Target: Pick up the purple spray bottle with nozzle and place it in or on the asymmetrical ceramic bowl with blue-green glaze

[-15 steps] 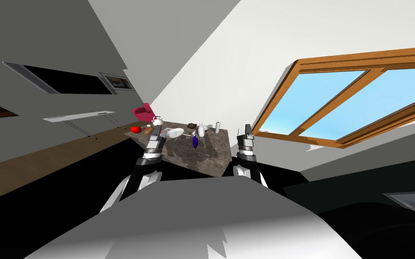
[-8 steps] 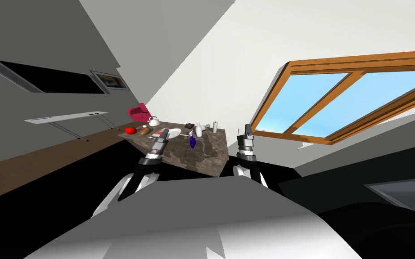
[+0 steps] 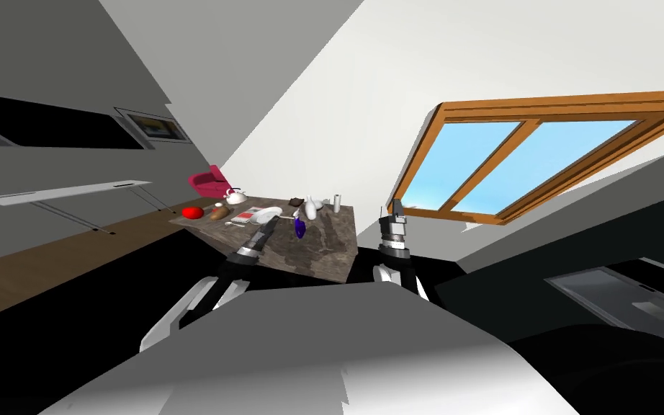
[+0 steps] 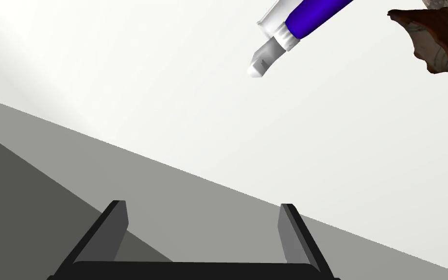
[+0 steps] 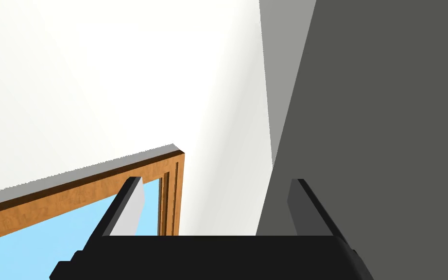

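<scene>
Left wrist view puts the purple spray bottle point(image 4: 315, 10), with its white nozzle point(image 4: 265, 57), well off the line of the left gripper point(image 4: 202, 208), whose fingers stand wide apart on nothing — closing from here would catch only air. The bottle stands upright near the middle of the marbled brown table point(image 3: 323, 248), with the brown ragged-rimmed bowl point(image 4: 434, 39) beyond it and a white vase point(image 3: 310, 209) close by. A slanted approach could tip the slim bottle over or push it into the vase. The right gripper point(image 3: 397, 207), also open, hangs beside the table's edge — little risk there.
</scene>
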You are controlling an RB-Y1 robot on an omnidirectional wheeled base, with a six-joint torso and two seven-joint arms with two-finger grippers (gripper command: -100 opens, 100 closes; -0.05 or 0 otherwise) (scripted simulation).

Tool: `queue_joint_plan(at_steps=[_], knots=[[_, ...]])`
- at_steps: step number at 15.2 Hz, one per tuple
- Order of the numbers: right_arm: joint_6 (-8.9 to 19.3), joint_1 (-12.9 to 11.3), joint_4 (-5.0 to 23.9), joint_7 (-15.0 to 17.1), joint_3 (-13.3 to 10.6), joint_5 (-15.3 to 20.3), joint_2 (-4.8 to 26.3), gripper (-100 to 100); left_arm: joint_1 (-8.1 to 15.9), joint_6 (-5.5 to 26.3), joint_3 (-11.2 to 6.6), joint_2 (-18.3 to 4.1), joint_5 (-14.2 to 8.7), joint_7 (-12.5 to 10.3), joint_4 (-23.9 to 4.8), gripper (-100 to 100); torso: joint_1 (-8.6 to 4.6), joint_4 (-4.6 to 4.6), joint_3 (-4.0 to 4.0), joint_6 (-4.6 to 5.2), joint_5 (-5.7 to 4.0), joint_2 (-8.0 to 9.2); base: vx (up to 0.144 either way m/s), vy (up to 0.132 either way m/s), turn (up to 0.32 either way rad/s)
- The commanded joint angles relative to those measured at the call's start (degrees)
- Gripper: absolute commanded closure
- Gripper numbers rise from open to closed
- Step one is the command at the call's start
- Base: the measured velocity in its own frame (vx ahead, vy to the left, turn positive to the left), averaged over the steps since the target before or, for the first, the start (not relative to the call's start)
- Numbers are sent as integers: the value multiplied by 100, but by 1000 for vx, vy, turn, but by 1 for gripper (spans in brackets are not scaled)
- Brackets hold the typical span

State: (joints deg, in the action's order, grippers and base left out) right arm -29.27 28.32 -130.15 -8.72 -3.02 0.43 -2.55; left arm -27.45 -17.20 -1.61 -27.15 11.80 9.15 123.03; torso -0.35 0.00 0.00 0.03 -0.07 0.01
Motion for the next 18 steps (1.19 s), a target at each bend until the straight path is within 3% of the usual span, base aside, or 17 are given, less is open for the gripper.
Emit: queue_joint_plan(at_steps=[1, 5, 9, 18], knots=[[0, 0, 0, 0, 0, 0, 0, 0, 23, 54, -9, -155, 89, 65, -160, -100, 0, 0, 0, 0, 0, 0, -2, -86, -82], [0, 0, 0, 0, 0, 0, 0, 0, 76, 271, 7, -570, 450, 292, -630, -100, 4, 0, 0, -1, 0, 0, 0, -80, -106], [0, 0, 0, 0, 0, 0, 0, 0, 106, 383, 13, -737, 634, 404, -861, -100, 3, 0, -1, -1, 1, -1, 4, -72, -75], [0, 0, 0, 0, 0, 0, 0, 0, 251, 792, 14, -1219, 1293, 771, -1636, -100, 5, -1, -3, -2, 0, -5, 9, -69, -80]])
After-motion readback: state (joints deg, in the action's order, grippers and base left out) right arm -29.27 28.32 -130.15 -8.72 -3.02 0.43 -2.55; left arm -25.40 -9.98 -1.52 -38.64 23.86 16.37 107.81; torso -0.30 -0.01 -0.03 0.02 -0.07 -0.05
